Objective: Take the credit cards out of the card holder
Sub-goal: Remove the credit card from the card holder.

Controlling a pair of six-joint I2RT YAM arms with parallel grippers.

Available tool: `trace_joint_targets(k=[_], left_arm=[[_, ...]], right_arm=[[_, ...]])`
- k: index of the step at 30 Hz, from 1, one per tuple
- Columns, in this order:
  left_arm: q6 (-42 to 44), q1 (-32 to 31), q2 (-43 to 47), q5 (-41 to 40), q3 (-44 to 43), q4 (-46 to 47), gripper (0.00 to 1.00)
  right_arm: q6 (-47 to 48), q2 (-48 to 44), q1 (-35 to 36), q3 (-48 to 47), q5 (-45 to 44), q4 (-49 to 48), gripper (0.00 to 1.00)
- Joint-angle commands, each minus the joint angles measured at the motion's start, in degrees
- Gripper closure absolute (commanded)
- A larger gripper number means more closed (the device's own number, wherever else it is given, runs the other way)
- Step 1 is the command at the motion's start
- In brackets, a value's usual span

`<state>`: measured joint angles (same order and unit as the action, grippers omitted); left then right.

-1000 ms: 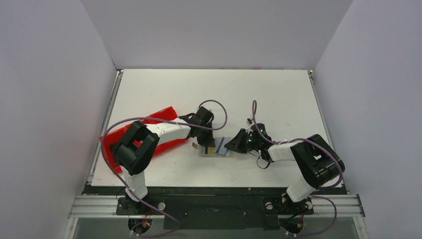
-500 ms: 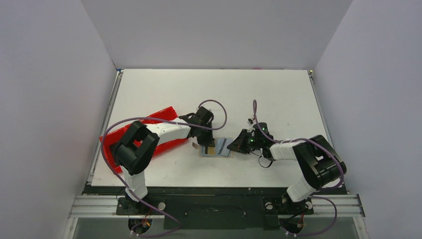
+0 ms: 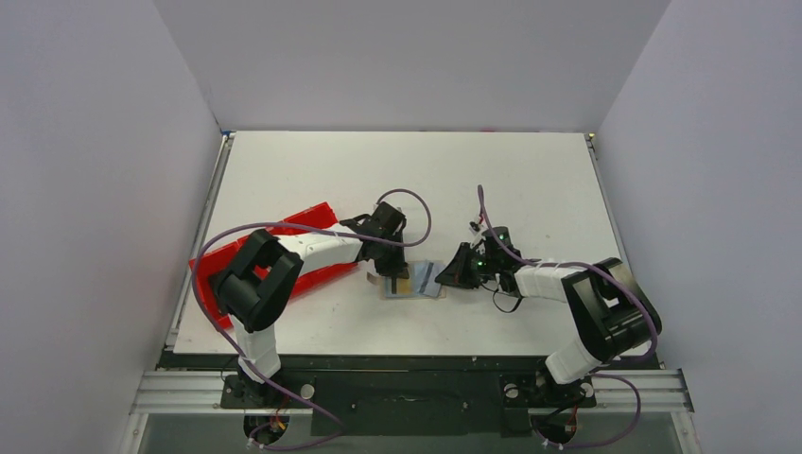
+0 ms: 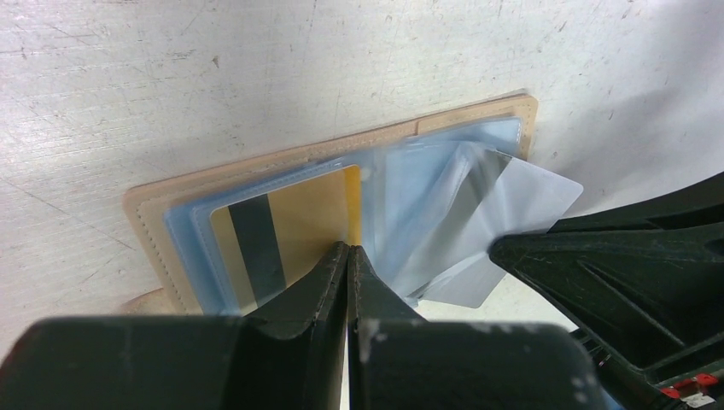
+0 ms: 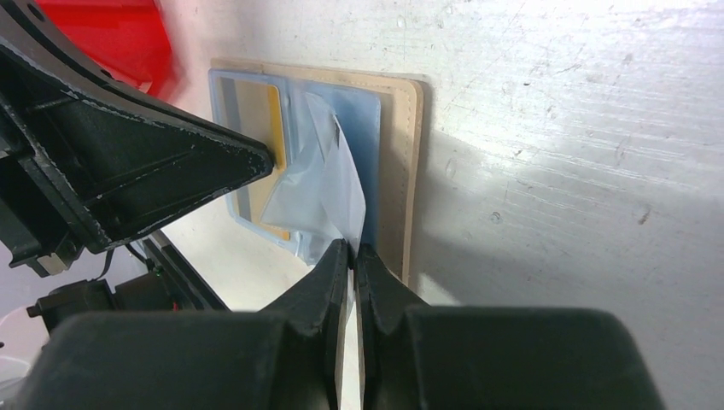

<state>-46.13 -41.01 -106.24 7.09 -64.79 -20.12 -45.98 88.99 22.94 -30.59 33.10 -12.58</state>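
The card holder (image 3: 410, 285) lies open flat on the table: a tan stitched cover (image 4: 154, 201) with clear bluish sleeves. A gold-orange credit card (image 4: 303, 213) with a dark stripe sits in its left sleeve. My left gripper (image 4: 348, 248) is shut, its tips pressed down on the holder's middle fold and gripping nothing. A pale bluish-white credit card (image 4: 529, 201) sticks partly out of the right sleeve, tilted up. My right gripper (image 5: 353, 246) is shut on that card's (image 5: 333, 184) outer edge, beside the holder's right edge (image 5: 401, 171).
A red tray (image 3: 307, 222) lies left of the holder, under the left arm. The right arm (image 3: 549, 281) reaches in low from the right. Grey walls enclose the table on three sides.
My right gripper has drawn back to the right with the pale card, pulling it further out of the sleeve. The left gripper has stayed pressed on the holder.
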Motion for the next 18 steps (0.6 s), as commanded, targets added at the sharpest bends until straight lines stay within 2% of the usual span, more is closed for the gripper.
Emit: trace_joint_targets(k=[1,6,11,18], left_arm=[[2.36,1.36,-3.47,-6.62,1.21,-5.80,1.00],[2.36,1.21,-3.62,-6.63,0.97,-5.41,1.00],[2.40,1.12,-3.72,-6.53,0.81,-5.41,1.00],[2.47,1.06,-3.59,-6.45,1.15,-5.17,1.00]], right_arm=[[4.53,-1.83,-1.72,0.17,-2.80,6.06,0.96],[1.74,-1.22,-0.91,1.02,-0.58,2.19,0.82],[-0.84,-0.22,1.57,1.61,-1.04,-1.66,0.77],[-3.64,0.67,3.05,1.83,-2.06,-4.69,0.77]])
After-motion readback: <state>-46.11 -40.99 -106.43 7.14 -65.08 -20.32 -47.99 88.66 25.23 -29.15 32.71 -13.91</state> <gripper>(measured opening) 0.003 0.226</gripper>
